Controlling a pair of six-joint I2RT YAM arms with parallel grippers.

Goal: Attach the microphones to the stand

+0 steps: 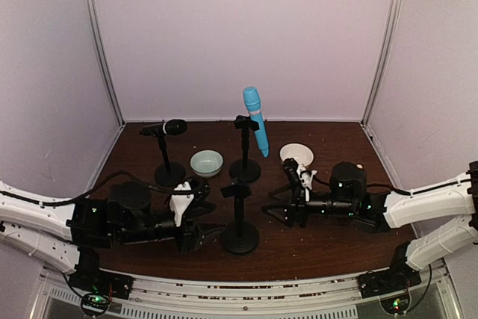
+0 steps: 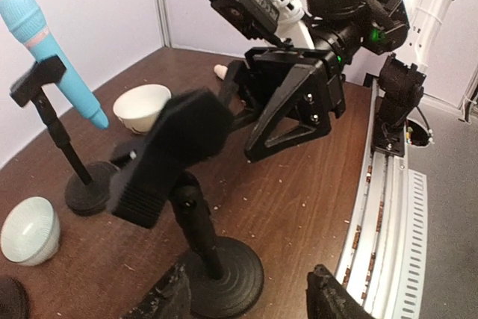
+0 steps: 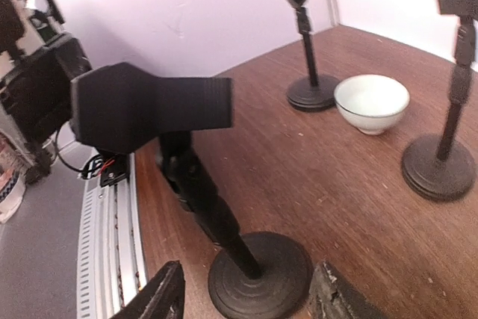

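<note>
The light blue microphone (image 1: 255, 119) stands in the clip of the middle back stand (image 1: 245, 169); it also shows in the left wrist view (image 2: 52, 54). The black microphone (image 1: 167, 127) sits on the left back stand (image 1: 169, 174). The front stand (image 1: 240, 237) has an empty clip (image 2: 172, 155). My left gripper (image 1: 203, 218) is open, its jaws raised beside that stand. My right gripper (image 1: 276, 203) is open on the opposite side of the same stand (image 3: 261, 274). Only a cream-beige tip (image 2: 219, 72) shows behind the right gripper.
A pale teal bowl (image 1: 207, 162) sits between the two back stands. A cream bowl (image 1: 296, 155) sits right of the middle stand, close to my right gripper. A metal rail (image 1: 246, 289) runs along the table's near edge. Walls enclose the back and sides.
</note>
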